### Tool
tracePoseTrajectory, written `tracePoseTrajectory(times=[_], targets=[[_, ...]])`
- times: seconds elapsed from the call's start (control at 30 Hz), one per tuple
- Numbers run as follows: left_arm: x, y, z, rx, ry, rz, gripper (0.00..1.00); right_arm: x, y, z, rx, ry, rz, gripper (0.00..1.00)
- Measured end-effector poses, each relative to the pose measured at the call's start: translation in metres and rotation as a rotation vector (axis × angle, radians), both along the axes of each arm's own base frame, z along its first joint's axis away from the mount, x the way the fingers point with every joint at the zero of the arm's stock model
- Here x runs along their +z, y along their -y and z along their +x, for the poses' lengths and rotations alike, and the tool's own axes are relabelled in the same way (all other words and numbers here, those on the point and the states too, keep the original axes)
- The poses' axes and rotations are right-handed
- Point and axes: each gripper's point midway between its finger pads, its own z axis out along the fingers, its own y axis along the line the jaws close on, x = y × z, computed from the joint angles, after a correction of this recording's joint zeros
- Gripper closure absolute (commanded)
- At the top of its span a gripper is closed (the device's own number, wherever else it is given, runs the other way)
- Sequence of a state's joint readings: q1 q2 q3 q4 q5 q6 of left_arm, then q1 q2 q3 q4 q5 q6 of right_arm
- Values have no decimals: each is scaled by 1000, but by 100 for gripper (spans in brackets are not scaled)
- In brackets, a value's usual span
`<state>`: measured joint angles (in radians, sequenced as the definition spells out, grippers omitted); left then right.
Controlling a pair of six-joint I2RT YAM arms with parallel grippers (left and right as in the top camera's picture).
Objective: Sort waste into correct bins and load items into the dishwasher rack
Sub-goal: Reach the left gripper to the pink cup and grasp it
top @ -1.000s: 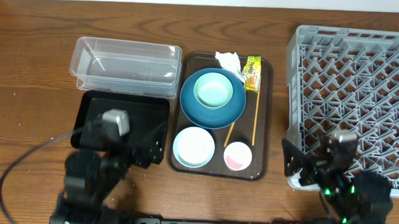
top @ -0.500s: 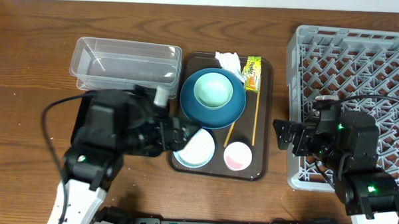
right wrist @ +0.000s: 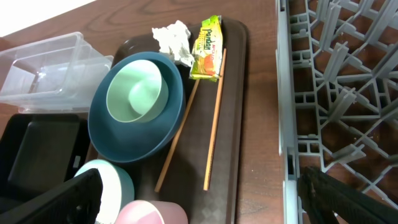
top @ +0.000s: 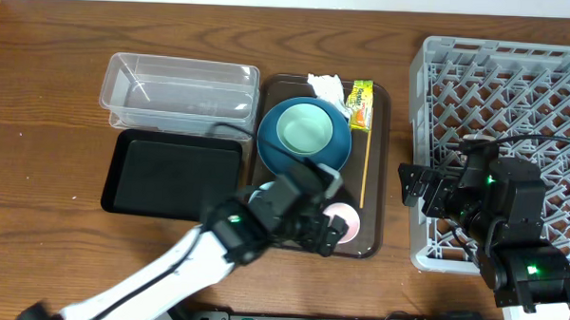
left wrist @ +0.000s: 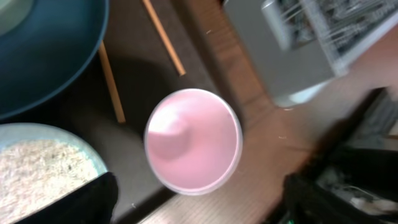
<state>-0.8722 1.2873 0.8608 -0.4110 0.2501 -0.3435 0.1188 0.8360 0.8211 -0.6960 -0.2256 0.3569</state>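
The only print I can read is on the wrapper (right wrist: 208, 50). In my right wrist view a word runs lengthwise along its yellow upper end, and I make it out as "Pandan", though the letters are small. The finer print on the orange and green part below it is too blurred for me. From overhead the lettering on that wrapper (top: 361, 104) is illegible.

Light was bright, even, diffuse from overhead; shadows soft. Left wrist view was motion-blurred: rack (left wrist: 292, 56) smeared. Faint glare on clear tub (top: 178, 93). Overhead, right wrist views sharp.
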Motion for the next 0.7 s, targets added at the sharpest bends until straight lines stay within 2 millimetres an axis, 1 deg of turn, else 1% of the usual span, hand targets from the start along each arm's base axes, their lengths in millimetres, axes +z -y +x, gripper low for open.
tracePoseTrajectory(times=[0.07,0.13,0.2,0.23,0.27,0.3,0.33,0.43,0.5,0.57,0.63,0.67,0.7], targets=[[-18,1,6,18,6,59,28,-1,0,-1,0,-5,-1,1],[-34,-1,13,41,6,108,36,-4,1,-3,-2,-21,-3,1],[-46,-2,18,58,4,143,47,-7,1,-7,-2,-41,-5,1],[-51,-2,19,65,1,152,55,-9,1,-8,-3,-49,-6,1],[-54,-2,21,72,-1,158,62,-10,1,-9,-3,-54,-6,1],[-56,-2,21,76,-4,160,70,-10,1,-9,-3,-56,-6,1],[-56,-1,22,78,-5,156,76,-10,1,-9,-3,-57,-6,1],[-52,3,23,74,-2,134,94,-10,1,-9,-3,-56,-6,1],[-47,5,23,73,4,121,94,-10,1,-9,-3,-56,-6,1],[-35,6,23,71,15,98,94,-10,1,-9,-3,-56,-6,1],[-15,6,25,76,36,64,94,-10,1,-9,-3,-56,-6,1],[2,4,27,84,55,32,94,-10,1,-9,-3,-56,-6,1],[11,3,28,90,67,16,94,-10,1,-9,-3,-56,-6,1]])
